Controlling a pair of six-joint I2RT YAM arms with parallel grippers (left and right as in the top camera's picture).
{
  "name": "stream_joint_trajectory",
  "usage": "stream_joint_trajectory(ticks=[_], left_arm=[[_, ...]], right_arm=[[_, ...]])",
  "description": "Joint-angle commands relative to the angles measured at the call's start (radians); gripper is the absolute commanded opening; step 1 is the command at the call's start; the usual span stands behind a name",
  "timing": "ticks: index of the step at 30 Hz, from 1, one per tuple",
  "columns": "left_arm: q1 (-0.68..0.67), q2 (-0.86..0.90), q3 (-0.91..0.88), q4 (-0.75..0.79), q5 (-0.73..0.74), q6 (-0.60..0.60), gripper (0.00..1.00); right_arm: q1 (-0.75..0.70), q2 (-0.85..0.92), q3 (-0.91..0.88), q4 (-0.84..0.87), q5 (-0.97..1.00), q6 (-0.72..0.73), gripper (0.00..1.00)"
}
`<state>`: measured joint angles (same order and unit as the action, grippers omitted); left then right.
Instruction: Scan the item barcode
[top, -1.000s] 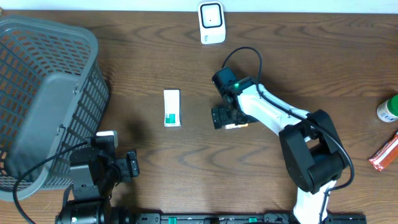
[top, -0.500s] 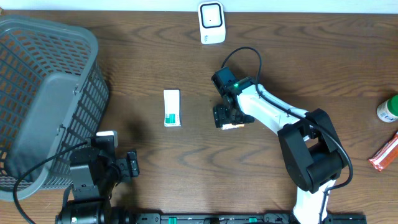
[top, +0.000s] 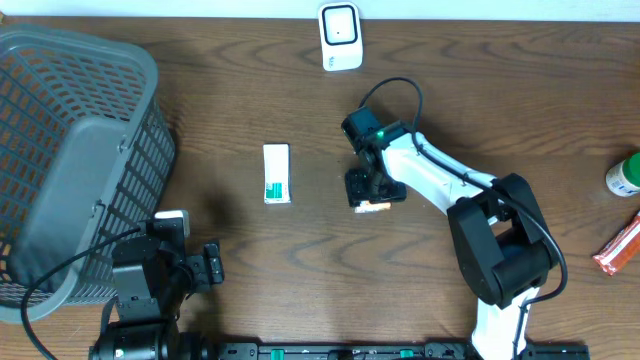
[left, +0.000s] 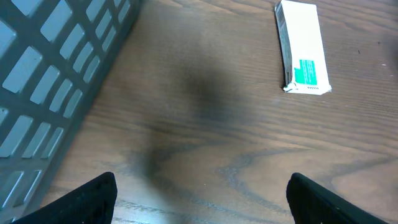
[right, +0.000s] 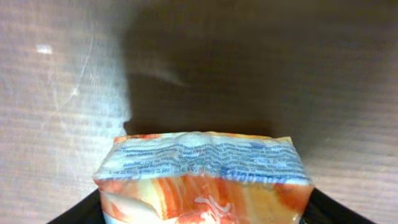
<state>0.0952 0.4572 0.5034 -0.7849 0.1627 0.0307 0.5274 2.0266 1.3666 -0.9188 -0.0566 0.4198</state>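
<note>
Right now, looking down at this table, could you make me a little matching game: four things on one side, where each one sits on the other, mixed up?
Things
1. grey mesh basket
2. white-and-green box
3. white scanner
4. orange packet

Places
A. between the fingers of the right tool
B. far edge of the table, near the middle
C. left end of the table
D. lying flat by itself, right of the basket

Pairs: 1-C, 2-D, 3-B, 4-A
</note>
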Motion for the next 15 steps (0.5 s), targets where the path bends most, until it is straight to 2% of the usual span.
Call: stream_joint_trajectory(ticks=[1,9,15], left_arm=[[-0.002,-0.002,0.002,0.000,0.009,0.014,0.88],[-0.002,-0.002,0.002,0.000,0.009,0.014,0.88],[-0.002,-0.002,0.002,0.000,0.009,0.014,0.88]], right_arm=[[-0.006,0.016,0.072,-0.066,-0.055,0.013,0.61],[-0.006,0.016,0.201,-0.272,-0.151,0.013,0.63],[-0.016,0.016,0.227,-0.386,-0.239,-0.004,0.63]])
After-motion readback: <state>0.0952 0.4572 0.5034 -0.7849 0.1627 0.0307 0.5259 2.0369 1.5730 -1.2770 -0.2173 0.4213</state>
